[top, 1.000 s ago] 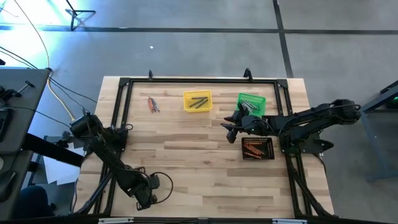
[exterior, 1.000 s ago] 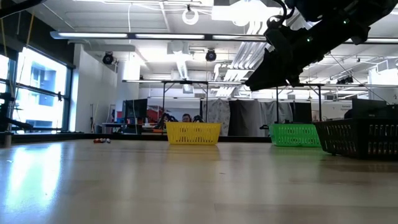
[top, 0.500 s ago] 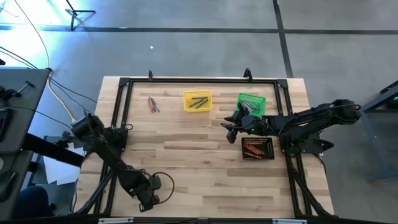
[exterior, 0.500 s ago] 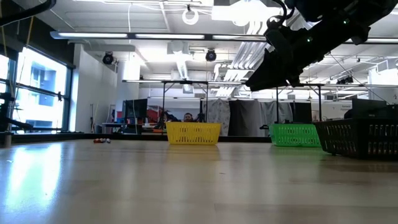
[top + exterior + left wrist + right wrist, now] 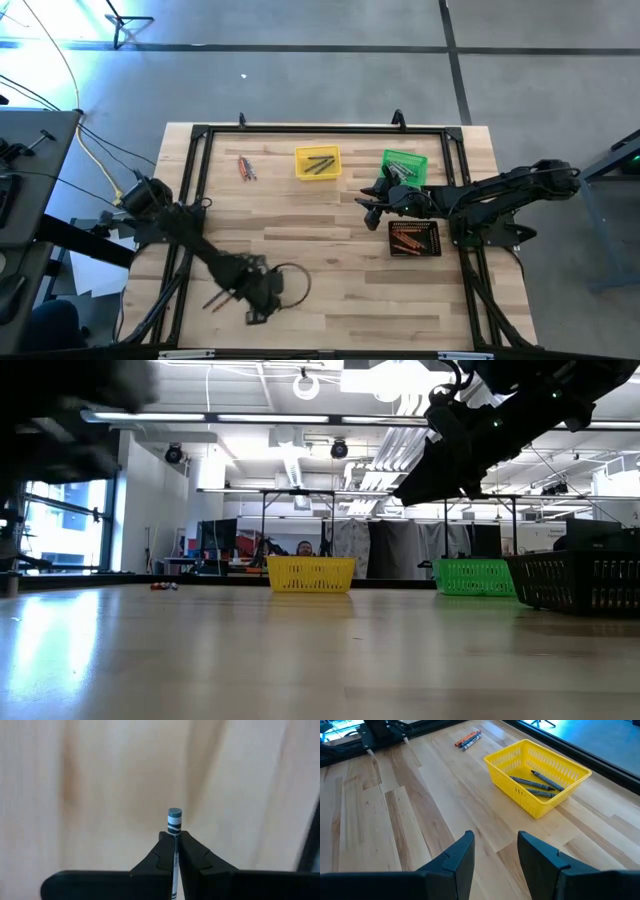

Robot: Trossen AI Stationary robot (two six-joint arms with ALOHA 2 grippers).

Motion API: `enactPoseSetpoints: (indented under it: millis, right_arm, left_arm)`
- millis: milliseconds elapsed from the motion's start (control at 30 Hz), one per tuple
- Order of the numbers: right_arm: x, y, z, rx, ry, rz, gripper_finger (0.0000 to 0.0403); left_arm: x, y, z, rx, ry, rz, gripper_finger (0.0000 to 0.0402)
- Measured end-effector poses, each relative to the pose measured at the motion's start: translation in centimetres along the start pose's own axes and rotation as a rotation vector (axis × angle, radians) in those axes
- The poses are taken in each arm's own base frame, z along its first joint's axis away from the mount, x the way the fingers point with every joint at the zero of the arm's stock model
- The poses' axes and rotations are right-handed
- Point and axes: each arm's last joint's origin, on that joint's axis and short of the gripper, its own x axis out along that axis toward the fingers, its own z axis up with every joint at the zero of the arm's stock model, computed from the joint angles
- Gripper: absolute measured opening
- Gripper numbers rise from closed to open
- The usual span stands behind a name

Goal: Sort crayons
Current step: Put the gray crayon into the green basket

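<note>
Left gripper sits low over the near-left part of the table, its two dark fingers pressed together on a blue-grey crayon that stands up between them, its flat banded end poking out past the tips above bare wood. Toward the far left of the table a small loose cluster of crayons, orange-red and grey, lies on the boards, well apart from any bin. Next along the far side comes the yellow bin, which holds several grey crayons lying flat on its floor. Further right is the green bin, partly covered by the right arm, so its contents are hard to make out. Just nearer than it sits the black bin, filled with a row of orange-red crayons. Right gripper hangs above the table between the yellow and green bins, beside the black one, with its fingers spread apart and nothing between them.
</note>
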Motion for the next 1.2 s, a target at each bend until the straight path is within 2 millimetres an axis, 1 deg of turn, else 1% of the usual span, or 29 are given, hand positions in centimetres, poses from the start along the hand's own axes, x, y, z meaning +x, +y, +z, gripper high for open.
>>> enactPoseSetpoints:
  millis: [133,333,400,467,533,633,700,800,867,933,1033,1133,1200]
  right_arm:
    - [0.0,0.1,0.0,0.001,-0.001,0.014,0.0144]
    - [-0.6,0.4,0.6,0.015,-0.011,0.119,0.0144]
    - [-1.0,0.7,1.1,0.020,-0.029,0.156,0.0144]
    - [-1.6,1.0,1.5,0.015,-0.052,0.182,0.0144]
    - [-2.0,1.3,1.7,0.014,-0.071,0.203,0.0144]
    - [-2.9,1.9,1.8,0.016,-0.092,0.241,0.0144]
    - [-3.4,2.3,1.8,0.020,-0.105,0.248,0.0144]
    - [-4.0,3.1,1.8,0.021,-0.155,0.203,0.0144]
    - [-4.5,3.4,1.8,0.021,-0.188,0.177,0.0144]
    - [-4.8,3.7,1.9,0.023,-0.212,0.160,0.0144]
    - [-5.1,3.9,1.8,0.037,-0.231,0.126,0.0144]
    - [-5.3,4.1,2.0,0.057,-0.275,0.097,0.0144]
    - [-5.2,4.3,2.3,0.054,-0.318,0.095,0.0144]
  left_arm:
    - [-1.0,1.8,2.6,0.109,-0.106,0.084,0.0000]
    - [-3.0,5.8,7.6,0.205,-0.328,0.396,0.0000]
    - [-3.4,6.8,8.9,0.278,-0.354,0.440,0.0000]
    - [-3.6,7.9,9.6,0.343,-0.343,0.491,0.0000]
    - [-4.1,9.4,10.7,0.383,-0.337,0.557,0.0000]
    - [-4.8,11.6,12.2,0.353,-0.361,0.635,0.0000]
    - [-5.5,12.5,13.4,0.289,-0.440,0.665,0.0000]
    - [-7.6,14.1,14.8,0.182,-0.591,0.696,0.0000]
    - [-9.3,15.2,15.1,0.113,-0.698,0.695,0.0000]
    - [-11.1,15.8,15.2,0.059,-0.845,0.691,0.0000]
    - [-13.1,16.3,14.3,0.034,-1.088,0.623,0.0000]
    - [-13.8,16.7,12.9,0.036,-1.359,0.452,0.0000]
    - [-13.3,17.2,12.0,0.022,-1.470,0.384,0.0000]
